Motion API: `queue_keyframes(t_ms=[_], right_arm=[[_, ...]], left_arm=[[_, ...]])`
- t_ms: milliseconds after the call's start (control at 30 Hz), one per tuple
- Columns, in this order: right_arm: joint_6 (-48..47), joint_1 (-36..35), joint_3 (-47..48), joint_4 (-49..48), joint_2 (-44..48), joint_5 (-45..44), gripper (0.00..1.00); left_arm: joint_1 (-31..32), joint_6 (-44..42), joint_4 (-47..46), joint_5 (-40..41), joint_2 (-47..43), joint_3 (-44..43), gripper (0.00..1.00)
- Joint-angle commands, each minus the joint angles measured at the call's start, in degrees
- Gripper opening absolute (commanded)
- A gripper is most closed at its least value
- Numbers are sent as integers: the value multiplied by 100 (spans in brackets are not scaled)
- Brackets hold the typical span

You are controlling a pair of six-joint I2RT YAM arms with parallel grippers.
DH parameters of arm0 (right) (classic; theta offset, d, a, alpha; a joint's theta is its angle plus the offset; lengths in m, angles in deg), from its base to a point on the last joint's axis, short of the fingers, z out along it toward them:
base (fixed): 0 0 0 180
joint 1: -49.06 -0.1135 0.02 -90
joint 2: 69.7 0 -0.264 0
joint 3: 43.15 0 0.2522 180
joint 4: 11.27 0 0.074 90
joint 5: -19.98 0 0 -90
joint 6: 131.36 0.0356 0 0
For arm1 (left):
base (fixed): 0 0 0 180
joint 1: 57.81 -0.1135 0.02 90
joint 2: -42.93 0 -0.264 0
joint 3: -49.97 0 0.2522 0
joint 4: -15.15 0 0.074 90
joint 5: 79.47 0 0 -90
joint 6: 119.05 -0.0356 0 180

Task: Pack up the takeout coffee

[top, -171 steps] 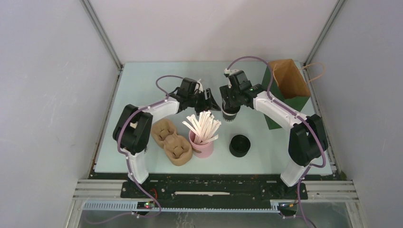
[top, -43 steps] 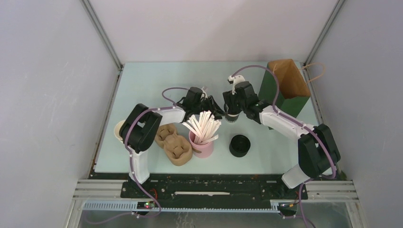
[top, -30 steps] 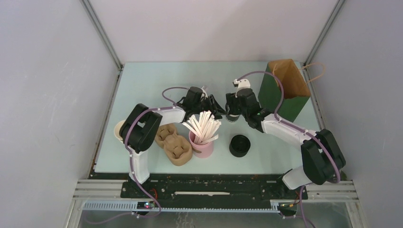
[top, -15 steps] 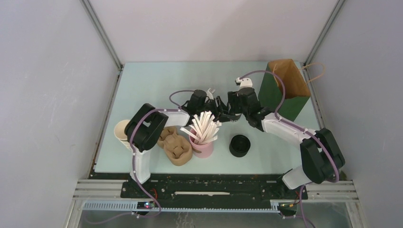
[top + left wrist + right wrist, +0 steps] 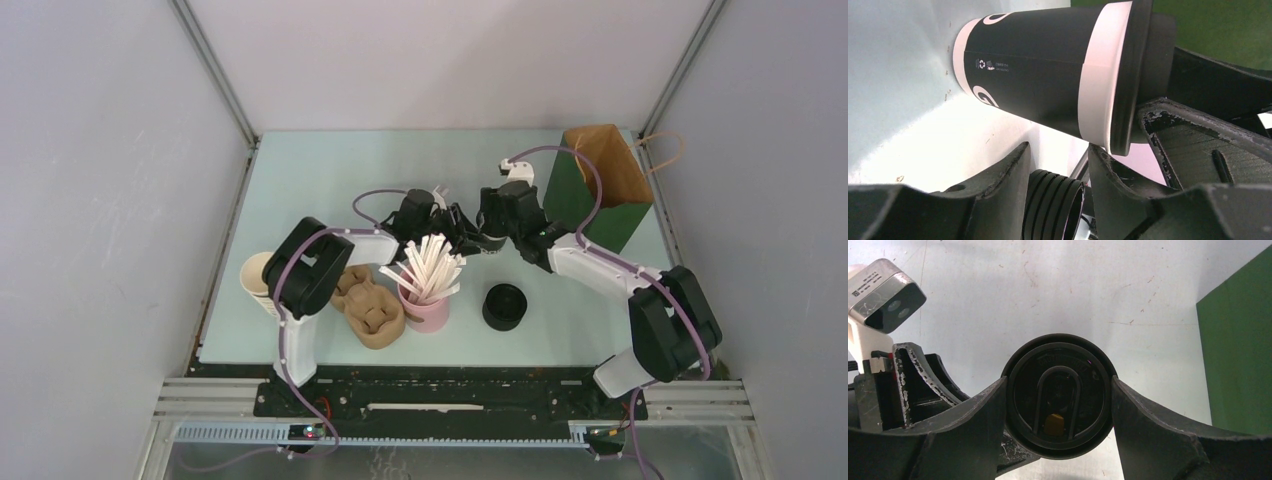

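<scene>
The takeout coffee (image 5: 487,246), a small black cup with white bands and a black lid, stands mid-table, mostly hidden under my right gripper (image 5: 491,236). In the right wrist view the round lid (image 5: 1058,395) sits between the two fingers, which touch it on both sides; the right gripper (image 5: 1058,383) is shut on it. My left gripper (image 5: 462,228) is close on the cup's left. In the left wrist view the cup (image 5: 1038,75) lies just beyond the fingers of the left gripper (image 5: 1058,156), whose jaws stand open with nothing between them.
A green paper bag (image 5: 600,185) with a brown inside stands open at the back right. A pink straw holder (image 5: 425,305) with white sticks, a black stack of lids (image 5: 504,306) and a brown pulp carrier (image 5: 365,305) lie nearer. A cup stack (image 5: 255,280) lies far left.
My left gripper has moved right, up against the cup. My right gripper has stayed on the cup's lid, and its arm has swung a little.
</scene>
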Motion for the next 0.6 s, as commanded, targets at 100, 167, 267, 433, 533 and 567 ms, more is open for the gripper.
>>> queue_keyframes(t_ms=[100,167,267,433,533,567], right_arm=[[641,-287,-134,684,-260,-251,74],[489,-313,-125,678,-340,-152,74],[339,-283,74,1164,-448,-153,73],[19,-250,185,1509,-655,-254,74],[10,-136,572,2027,-1156,-82,74],[1,-119,645,2140,-1241,-48,74]], left_arm=[[-33,578,-984,226,154,-134,54],[-41,602,-984,252,182,-155,53],[-65,471,-747,315,160,-140,53],[-112,209,-493,427,98,-41,53],[-112,75,-319,492,73,-50,53],[-112,12,-246,528,63,-42,53]])
